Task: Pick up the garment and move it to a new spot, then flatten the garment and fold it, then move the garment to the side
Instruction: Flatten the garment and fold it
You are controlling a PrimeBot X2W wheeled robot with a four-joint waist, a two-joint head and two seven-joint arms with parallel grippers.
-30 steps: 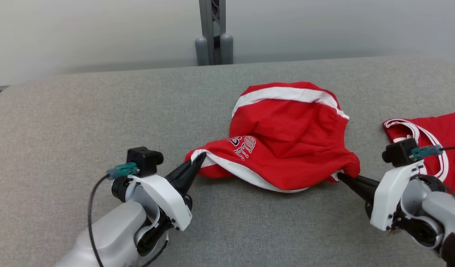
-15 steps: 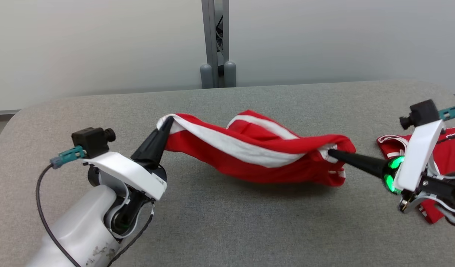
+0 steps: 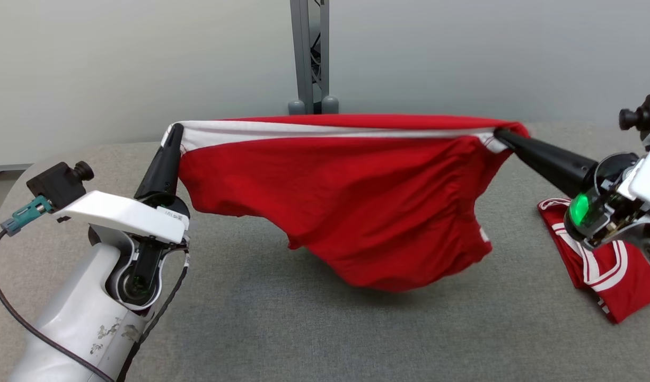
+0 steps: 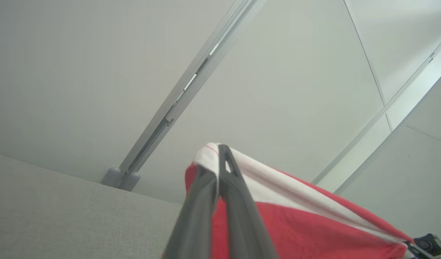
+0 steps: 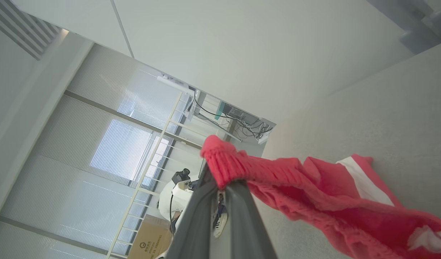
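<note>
Garment red, white-banded, hanging | left hand clamped on it | right hand likewise | wrist sticker illegible

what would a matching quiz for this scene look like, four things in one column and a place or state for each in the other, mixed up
Column one
1. left gripper
2. red garment
3. second red garment
4. grey post

Column two
a. lying on the table, at the right
b. standing upright behind the table's far edge
c. jaws shut on a white-banded corner
d. held up and stretched wide, its middle sagging

Pairs: 1-c, 2-d, 3-a, 4-b
</note>
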